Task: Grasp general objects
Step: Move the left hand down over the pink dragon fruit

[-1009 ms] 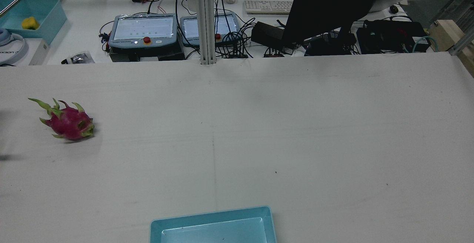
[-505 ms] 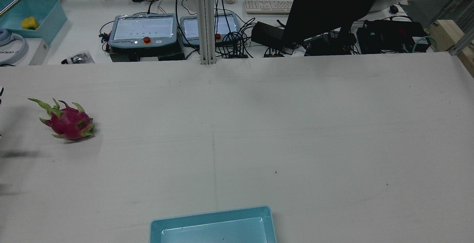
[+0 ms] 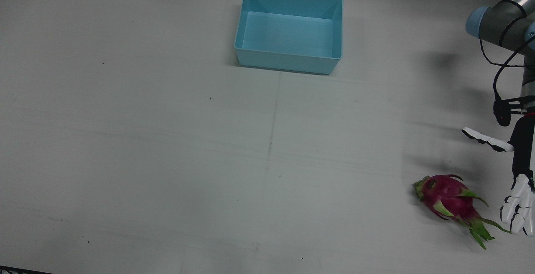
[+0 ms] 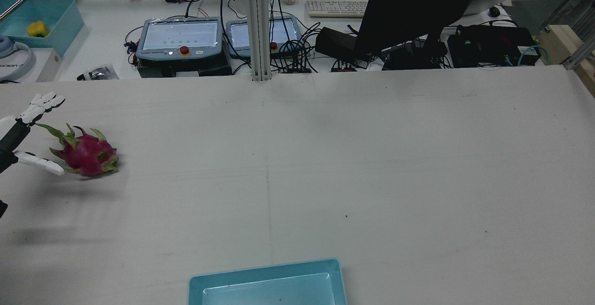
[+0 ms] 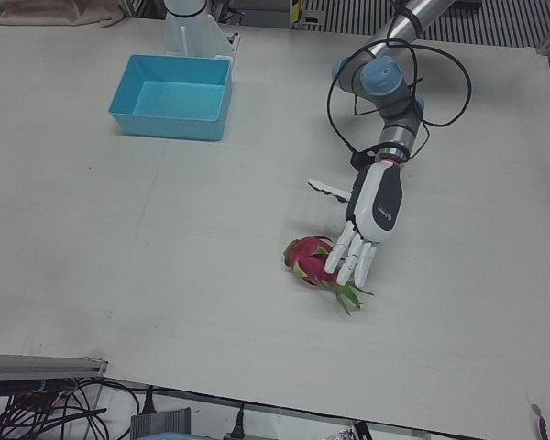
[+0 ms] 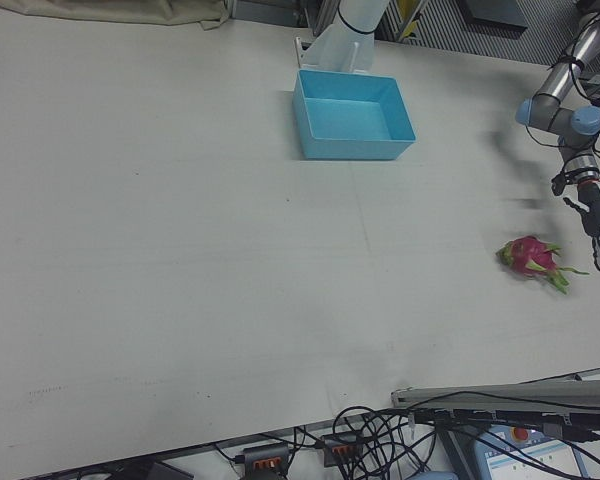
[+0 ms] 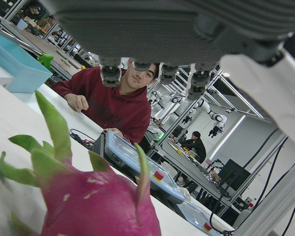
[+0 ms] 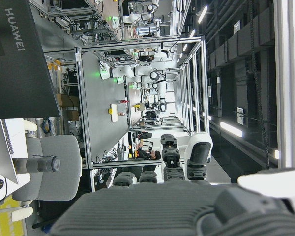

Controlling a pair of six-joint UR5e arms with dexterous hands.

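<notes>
The left hand (image 5: 371, 215) is held open beside the dragon fruit (image 5: 313, 261) — fingers spread, nothing gripped — while the blue bin (image 5: 172, 85) is left empty

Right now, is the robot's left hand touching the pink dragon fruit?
Cannot tell. In the front view the left hand sits beside the dragon fruit, fingers near its leafy tip. The left-front view overlaps them, but that hides any gap.
</notes>
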